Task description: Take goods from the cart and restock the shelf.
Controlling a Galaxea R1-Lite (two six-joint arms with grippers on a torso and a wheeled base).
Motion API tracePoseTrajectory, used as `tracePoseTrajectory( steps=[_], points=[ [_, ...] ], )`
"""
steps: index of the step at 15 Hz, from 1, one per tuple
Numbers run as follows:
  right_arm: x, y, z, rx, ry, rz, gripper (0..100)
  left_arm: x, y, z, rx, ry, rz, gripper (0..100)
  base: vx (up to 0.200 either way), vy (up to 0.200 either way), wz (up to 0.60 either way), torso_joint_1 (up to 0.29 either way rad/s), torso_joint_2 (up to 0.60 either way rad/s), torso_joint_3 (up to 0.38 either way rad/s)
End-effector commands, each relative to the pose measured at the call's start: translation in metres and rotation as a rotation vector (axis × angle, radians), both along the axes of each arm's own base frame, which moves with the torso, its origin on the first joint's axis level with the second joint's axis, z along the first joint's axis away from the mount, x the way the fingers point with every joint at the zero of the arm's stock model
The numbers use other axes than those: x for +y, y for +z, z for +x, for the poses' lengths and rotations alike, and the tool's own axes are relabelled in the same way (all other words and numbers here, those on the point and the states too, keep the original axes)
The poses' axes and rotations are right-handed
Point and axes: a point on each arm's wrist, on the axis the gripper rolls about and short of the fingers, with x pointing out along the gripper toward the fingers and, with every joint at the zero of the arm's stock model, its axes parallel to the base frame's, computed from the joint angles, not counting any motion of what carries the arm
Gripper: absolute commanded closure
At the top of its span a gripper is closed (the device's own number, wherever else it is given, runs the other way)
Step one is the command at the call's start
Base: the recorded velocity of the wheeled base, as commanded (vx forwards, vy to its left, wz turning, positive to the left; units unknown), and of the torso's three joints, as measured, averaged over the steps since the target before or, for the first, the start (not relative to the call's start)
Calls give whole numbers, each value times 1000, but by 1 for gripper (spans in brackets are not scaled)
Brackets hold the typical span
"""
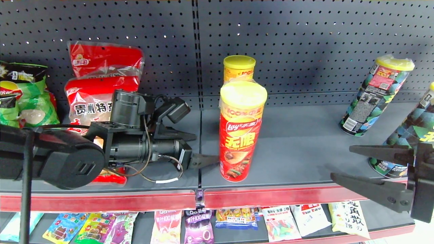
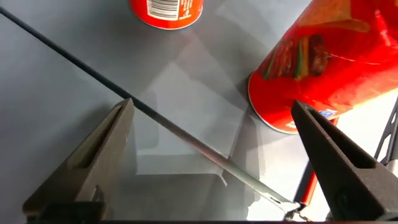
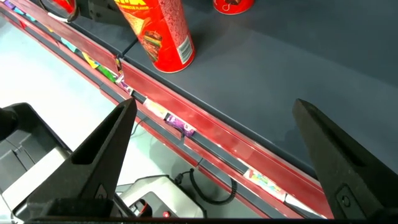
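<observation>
A red chip can [image 1: 240, 132] with a yellow lid stands upright near the front of the grey shelf [image 1: 298, 145]. A second red can [image 1: 239, 67] stands right behind it. My left gripper [image 1: 206, 147] lies low over the shelf just left of the front can, open and empty. In the left wrist view its fingers [image 2: 118, 124] are spread wide, and the front can [image 2: 323, 56] stands just beyond one fingertip, outside the gap. My right gripper [image 1: 340, 162] hangs open and empty at the shelf's front right edge. From its wrist view the front can [image 3: 163, 34] is well off to one side.
Red snack bags [image 1: 101, 78] and a green chip bag [image 1: 23, 95] lean at the shelf's left. Two dark patterned cans [image 1: 376, 96] [image 1: 412, 135] tilt at the right. A red price rail [image 1: 271, 196] edges the shelf, with candy packets [image 1: 203, 223] on the shelf below.
</observation>
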Motion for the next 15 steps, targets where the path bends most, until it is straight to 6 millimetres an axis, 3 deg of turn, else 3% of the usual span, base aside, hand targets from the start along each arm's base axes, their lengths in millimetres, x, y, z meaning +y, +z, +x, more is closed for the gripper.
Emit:
tracePoseTrajectory(
  steps=[1,9,12,15],
  points=[
    [0,0,0,1,0,0,0,-2,0,1,-2,-5,-1,0,0,0,0,0,0,0],
    [-1,-2,-1,5,0,-2,0,1,4,-2,-11,9,-3,0,0,0,0,0,0,0],
    [-7,-15,-13,8,15,-25,0,34,17,-34,-30,60,-17,0,0,0,0,0,0,0],
    [-29,-32,-49,-40,-12,-21,0,90,24,-102,-82,189,-34,0,0,0,0,0,0,0]
  ],
)
